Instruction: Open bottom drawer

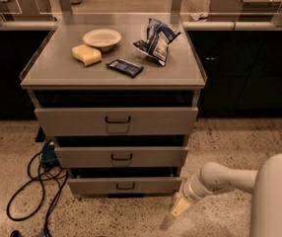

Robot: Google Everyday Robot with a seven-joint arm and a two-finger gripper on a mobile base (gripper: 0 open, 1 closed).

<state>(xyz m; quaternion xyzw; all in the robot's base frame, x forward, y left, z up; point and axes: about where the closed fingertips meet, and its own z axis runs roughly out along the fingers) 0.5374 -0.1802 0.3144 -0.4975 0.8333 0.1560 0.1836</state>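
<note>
A grey cabinet (195,78) with three drawers is seen standing on a speckled floor (229,137). The bottom drawer (96,186) is found lowest in the stack, just above the floor, and its slim front is marked by a small black handle (125,186) at the middle. A dark gap is shown above its front, and the tray behind it is hidden from view. Above it the middle drawer (82,157) and the top drawer (72,121) are stacked, each fitted with its own dark handle.

The gripper (176,209) is held low, near the floor, just beside the right end of the bottom drawer and apart from its handle. It is pointed down and to the left, and is carried by a pale arm (225,177) that is brought in from the right edge. Whether the gripper is set wide or narrow cannot be told, and nothing is seen held in it.

On the cabinet top a shallow bowl (101,37) is placed towards the back, with a yellow sponge (87,55) just in front of it. A dark blue packet (125,67) is laid near the middle, and a blue and white bag (157,41) is set to its right. A black cable (30,191) is looped on the floor left of the cabinet
</note>
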